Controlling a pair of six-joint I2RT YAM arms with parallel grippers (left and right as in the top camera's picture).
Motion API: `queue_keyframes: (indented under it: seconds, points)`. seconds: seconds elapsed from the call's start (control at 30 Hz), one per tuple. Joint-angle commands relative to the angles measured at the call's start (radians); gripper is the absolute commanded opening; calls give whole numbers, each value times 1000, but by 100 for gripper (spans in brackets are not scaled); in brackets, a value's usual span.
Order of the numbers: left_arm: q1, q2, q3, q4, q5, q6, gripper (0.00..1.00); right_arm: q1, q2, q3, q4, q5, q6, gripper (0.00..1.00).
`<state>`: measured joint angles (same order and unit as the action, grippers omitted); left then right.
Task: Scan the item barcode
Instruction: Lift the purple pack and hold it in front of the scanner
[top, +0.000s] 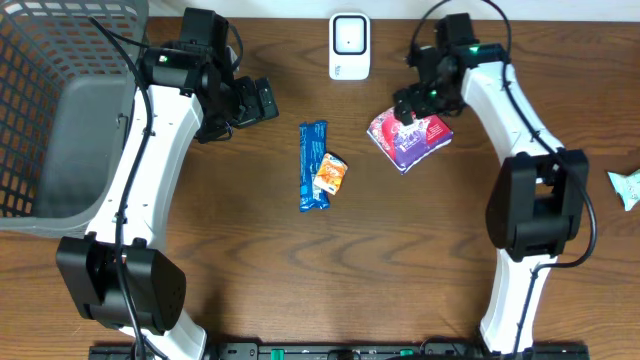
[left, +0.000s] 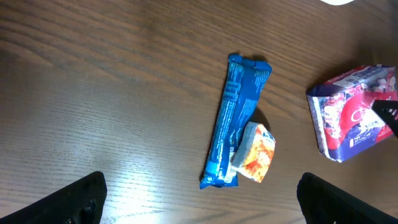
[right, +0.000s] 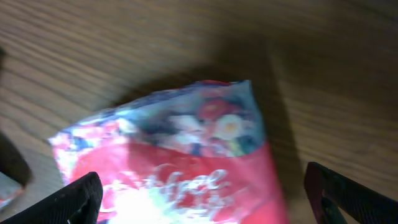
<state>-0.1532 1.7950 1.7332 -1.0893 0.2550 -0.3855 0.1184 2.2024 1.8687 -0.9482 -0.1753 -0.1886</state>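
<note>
Left fingers (left: 81, 199): wide apart, holding nothing; they hang over bare desk (top: 250, 230) beside the basket (top: 60, 100).
Bar (top: 313, 165): blue, flat on the desk, long axis running away from the robot, with a small orange packet (top: 331, 172) against its right side. It lies between the two arms, nearer the left.
Scanner (top: 349, 45): white, at the far edge of the desk, mid-way across and left of the pouch.
Pouch (top: 415, 138): the red and purple item, flat on the desk and set askew, about as broad as long. It lies just right of the scanner, directly under the right wrist — well apart from the left arm.
Right fingers (right: 81, 196): spread wide, one on each side of the pouch, not clamped on it. Whether a tip brushes the foil I cannot tell.
Key relation: the pouch sits between and below the right fingers, so the pick looks to be the right arm's — a drop and a close, then a short carry left toward the scanner.
</note>
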Motion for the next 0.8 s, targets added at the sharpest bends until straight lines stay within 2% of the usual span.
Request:
queue_keyframes:
  seconds: [0.0,0.1,0.3,0.47,0.53,0.63,0.67,0.7,0.77]
  points:
    - [3,2,5,-2,-14,10,98,-59,13,-1,1,-127,-64,98]
    - [3,2,5,-2,-14,10,98,-87,27,-1,-6,-191,-98,99]
    - [3,2,5,-2,-14,10,98,-105,88,-1,-36,-324,-150,87]
    - [3,2,5,-2,-14,10,98,-105,141,-1,-62,-348,-151,84]
    - [3,2,5,-2,-14,10,98,-105,154,-1,-68,-355,-149,73]
    - [3,2,5,-2,-14,10,98,-105,156,-1,-73,-362,-136,26]
    - [3,2,5,-2,-14,10,98,-105,153,-1,-71,-368,-117,17]
    - [3,2,5,-2,-14,10,98,-105,151,-1,-65,-375,-96,2]
    - [3,2,5,-2,-14,10,98,-105,144,0,-53,-390,-37,1]
